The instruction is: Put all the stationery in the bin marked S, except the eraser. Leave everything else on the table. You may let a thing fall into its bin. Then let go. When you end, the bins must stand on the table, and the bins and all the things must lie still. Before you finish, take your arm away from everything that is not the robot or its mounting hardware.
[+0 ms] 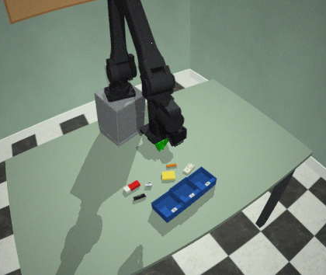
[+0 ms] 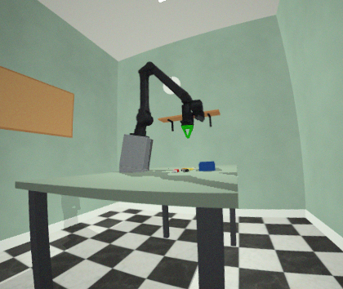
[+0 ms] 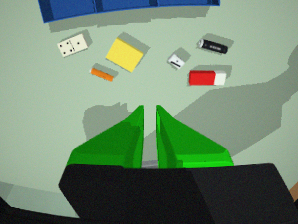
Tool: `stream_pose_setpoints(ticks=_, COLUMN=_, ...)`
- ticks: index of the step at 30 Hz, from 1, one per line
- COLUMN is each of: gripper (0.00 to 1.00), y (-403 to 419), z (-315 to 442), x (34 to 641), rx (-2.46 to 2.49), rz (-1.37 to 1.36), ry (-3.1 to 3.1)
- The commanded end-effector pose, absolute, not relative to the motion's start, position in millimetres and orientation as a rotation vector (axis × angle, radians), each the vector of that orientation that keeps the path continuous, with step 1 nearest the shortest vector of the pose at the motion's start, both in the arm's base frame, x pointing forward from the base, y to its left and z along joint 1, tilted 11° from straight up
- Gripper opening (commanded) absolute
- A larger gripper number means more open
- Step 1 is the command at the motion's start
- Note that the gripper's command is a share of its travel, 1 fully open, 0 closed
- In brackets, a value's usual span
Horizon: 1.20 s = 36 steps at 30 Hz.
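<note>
I hang high above the worktop (image 1: 251, 128) with my end effector (image 3: 150, 117) nearly shut and holding nothing, its green fingers pointing down at the scattered things. The blue bin row (image 1: 185, 193) stands near the worktop's front edge, its three compartments tagged with labels too small for me to read. Just beside it lie a yellow pad (image 1: 168, 175), a small orange stick (image 1: 171, 165), a white die-like block (image 1: 189, 168), a red-and-white block (image 1: 132, 186), a small white piece (image 1: 148, 186) and a black piece (image 1: 139, 197). My chief risk is picking the eraser, likely the red-and-white block, or misjudging which compartment is S. Narrow fingers must also widen before descending, or I'll knock pieces aside.
</note>
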<state>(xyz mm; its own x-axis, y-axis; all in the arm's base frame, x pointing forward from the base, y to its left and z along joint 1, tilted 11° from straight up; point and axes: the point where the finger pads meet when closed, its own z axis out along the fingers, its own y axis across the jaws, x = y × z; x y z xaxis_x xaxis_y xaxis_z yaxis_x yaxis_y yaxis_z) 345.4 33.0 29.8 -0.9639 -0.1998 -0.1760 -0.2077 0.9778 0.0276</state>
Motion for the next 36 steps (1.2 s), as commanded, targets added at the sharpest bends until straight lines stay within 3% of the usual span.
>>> stream_pose_setpoints(ticks=1, gripper=0.09, y=27, z=27, x=399, rx=-0.400, rz=0.060, ry=2.878)
stream_pose_setpoints(ticks=19, gripper=0.09, y=7, z=-55, x=503, rx=-0.400, rz=0.058, ry=2.885)
stream_pose_setpoints(ticks=29, gripper=0.09, y=14, z=-39, x=505, rx=-0.415, rz=0.056, ry=2.867)
stream_pose_setpoints(ticks=36, gripper=0.09, y=19, z=-75, x=508, rx=-0.414, rz=0.062, ry=2.886)
